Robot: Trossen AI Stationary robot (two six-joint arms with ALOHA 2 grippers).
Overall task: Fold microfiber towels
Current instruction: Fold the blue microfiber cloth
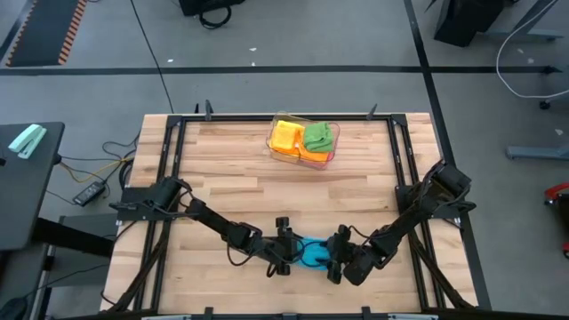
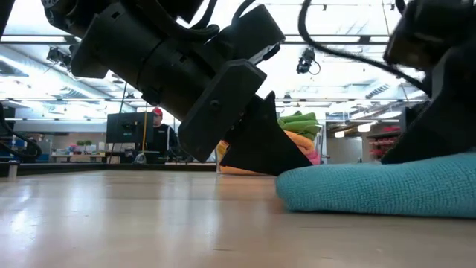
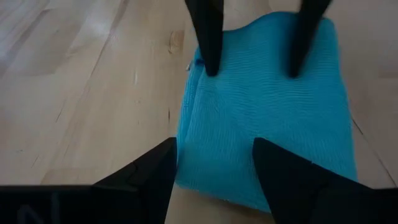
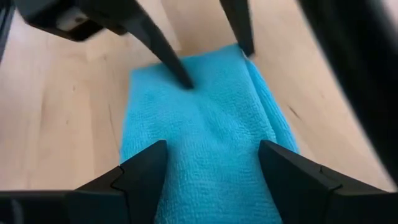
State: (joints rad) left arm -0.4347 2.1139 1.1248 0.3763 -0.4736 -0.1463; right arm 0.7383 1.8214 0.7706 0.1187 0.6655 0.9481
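1. Wooden plank counter [image 1: 231,178] inside a black frame, grey floor around it. The level view looks past it into a bright open room with ceiling lights; a person in a red cap [image 2: 157,113] sits far back by a monitor.
2. Blue towel [image 1: 313,253] lies near the front edge of the counter, about centre, between the two arms. It is bunched into a narrow rectangle with a fold ridge along one long side; how many layers, hard to say from these angles.
3. Left gripper [image 1: 284,252] is at the towel's left end, fingers spread wide, tips down on the cloth, one near a long edge, the other well inside. Nothing is lifted; the cloth sits flat on the wood.
4. Right gripper [image 1: 337,256] is at the towel's right end, also spread wide, tips on or just over the cloth. Each wrist view shows the other arm's two finger points planted on the far end of the towel [image 3: 267,118].
5. Clear plastic tray [image 1: 274,148] sits at the back of the counter, centre, well apart from the arms. It holds a yellow towel [image 1: 285,135], a green towel [image 1: 320,135] and an orange towel [image 1: 313,157], bunched together.
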